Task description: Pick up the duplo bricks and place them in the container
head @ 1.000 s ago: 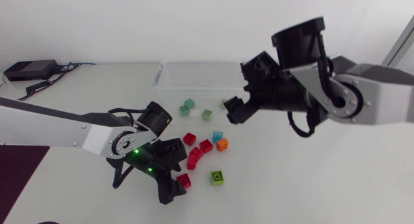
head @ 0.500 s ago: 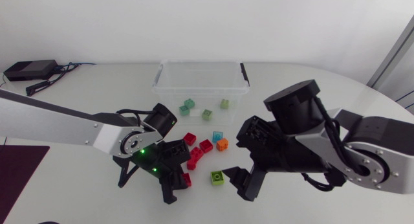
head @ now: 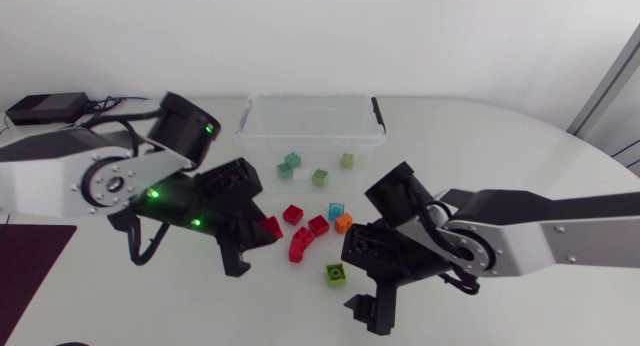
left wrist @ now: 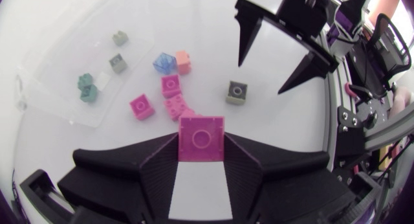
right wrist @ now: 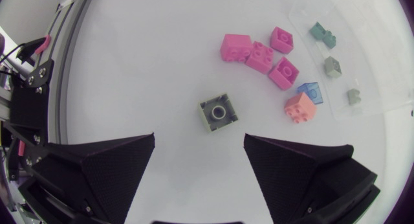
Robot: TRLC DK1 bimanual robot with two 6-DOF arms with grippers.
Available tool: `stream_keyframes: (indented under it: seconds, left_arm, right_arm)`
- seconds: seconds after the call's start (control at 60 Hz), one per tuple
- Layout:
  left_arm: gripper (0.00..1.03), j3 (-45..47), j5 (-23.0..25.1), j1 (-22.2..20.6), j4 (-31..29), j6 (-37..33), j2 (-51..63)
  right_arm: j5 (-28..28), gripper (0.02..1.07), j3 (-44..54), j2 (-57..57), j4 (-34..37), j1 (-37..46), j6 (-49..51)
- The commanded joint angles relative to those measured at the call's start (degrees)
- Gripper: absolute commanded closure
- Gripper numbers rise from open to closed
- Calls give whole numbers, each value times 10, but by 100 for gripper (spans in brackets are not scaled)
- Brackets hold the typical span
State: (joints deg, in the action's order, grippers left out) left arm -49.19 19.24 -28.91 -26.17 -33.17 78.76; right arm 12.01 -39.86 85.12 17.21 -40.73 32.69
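Duplo bricks: task judged partway, about a third of the stock dealt with. The table carries everything. The container is clear-walled and open on top. It holds four greenish bricks on its floor, and these count as done. The left hand hangs on the near side of the container, off its left front corner. Its fingers are clamped from both sides on one red brick, which is not yet over the container. The right hand sits farthest out from the container's front wall, fingers wide apart and holding nothing. The single green brick lies just ahead of the gap between them, untouched. Loose between that green brick and the container's front wall are two square red bricks, two more red bricks touching each other, one translucent blue brick and one orange brick just beside the blue. Count: four in the container, one in the left hand, seven loose on the table, twelve in all. Left to do: drop the held brick in, then clear the seven, the green one likely next for the right hand.
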Motion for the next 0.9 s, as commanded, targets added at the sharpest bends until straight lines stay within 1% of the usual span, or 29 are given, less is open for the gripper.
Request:
stream_keyframes:
  seconds: [0.0,0.1,0.133,0.183,0.233,0.367,0.417,0.467,0.517,0.583,0.617,0.717,0.75,0.8,0.833,0.883]
  left_arm:
    - [78,-41,2,19,-5,15,-40]
    - [78,-66,2,42,4,28,-56]
    - [78,-70,3,52,28,44,-59]
    - [78,-72,2,55,46,51,-59]
    - [78,-75,2,65,83,77,-59]
    - [78,-84,1,68,132,109,-41]
    - [78,-92,-10,69,159,128,-24]
    - [78,-99,-18,72,178,139,-10]
    - [78,-104,-25,75,199,152,2]
    - [78,-115,-40,75,218,162,17]
    - [78,-121,-47,78,234,177,25]
    - [78,-137,-54,80,251,190,50]
    - [78,-140,-63,80,263,195,60]
    - [78,-144,-70,79,278,201,73]
    - [78,-148,-81,76,292,206,86]
    - [78,-151,-90,75,307,209,102]
  right_arm:
    - [2,7,-24,30,-2,4,21]
    - [1,7,-39,50,-5,5,33]
    - [1,7,-43,54,-5,7,39]
    - [2,7,-50,64,-6,8,48]
    - [4,7,-58,73,-7,11,58]
    - [4,9,-72,92,-7,11,84]
    - [3,13,-78,102,-5,11,96]
    - [2,14,-82,111,-4,10,101]
    - [2,17,-87,120,-3,10,106]
    - [2,21,-95,131,-2,11,107]
    - [2,21,-97,137,-2,11,112]
    - [3,21,-102,151,0,11,120]
    - [3,22,-102,156,1,11,123]
    - [4,27,-104,163,1,10,127]
    - [5,33,-104,169,1,8,126]
    - [11,45,-103,171,0,8,127]
